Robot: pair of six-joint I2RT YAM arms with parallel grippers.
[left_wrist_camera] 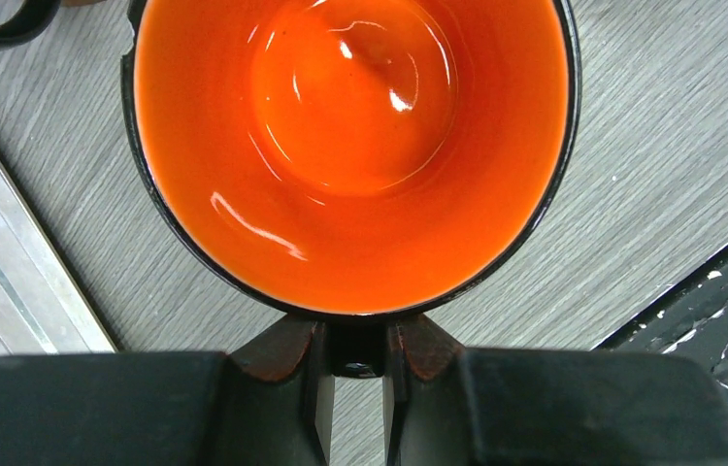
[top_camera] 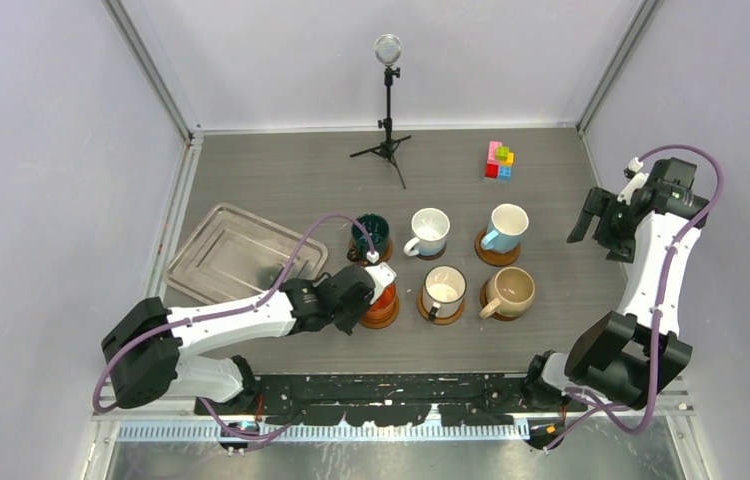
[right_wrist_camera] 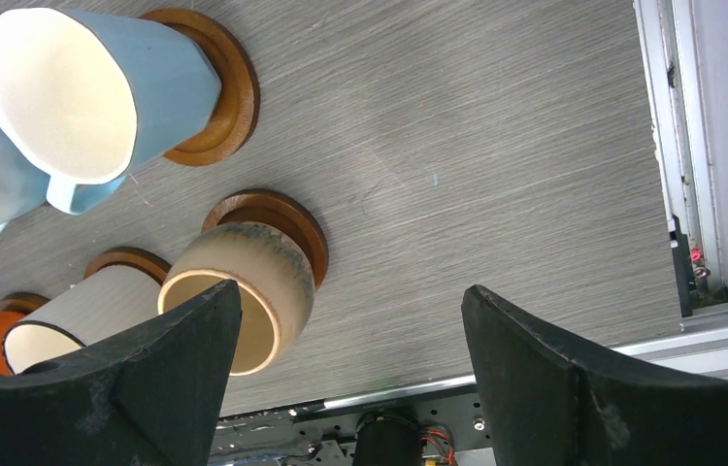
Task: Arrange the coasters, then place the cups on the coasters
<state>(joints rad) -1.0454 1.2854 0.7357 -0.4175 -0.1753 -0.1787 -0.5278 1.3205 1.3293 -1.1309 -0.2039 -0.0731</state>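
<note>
Pinching glossy round orange cup point(left_wrist_camera: 350, 146), left pincer point(left_wrist_camera: 358, 361)

Grey wood-grain table point(top_camera: 281, 180) forms the floor of a booth with pale lavender-white panels: back wall point(top_camera: 281, 60), left wall point(top_camera: 51, 150), right wall point(top_camera: 741, 90). Aluminium frame posts point(top_camera: 151, 70) run up both back corners. At back ctr stands a black tripod stand point(top_camera: 387, 120) w/ a round silvery head, upright. To its R, near the back edge, sits a small stack of coloured blocks point(top_camera: 498, 160) — pink, red, blue, yellow, green. A silver metal tray point(top_camera: 221, 250) lies at an angle on the L side, catching glare. A black mounting rail point(top_camera: 401, 385) runs along the near edge, w/ a ribbed metal strip point(top_camera: 351, 430) on its outer side. Light even, diffuse — shadows faint.
</note>
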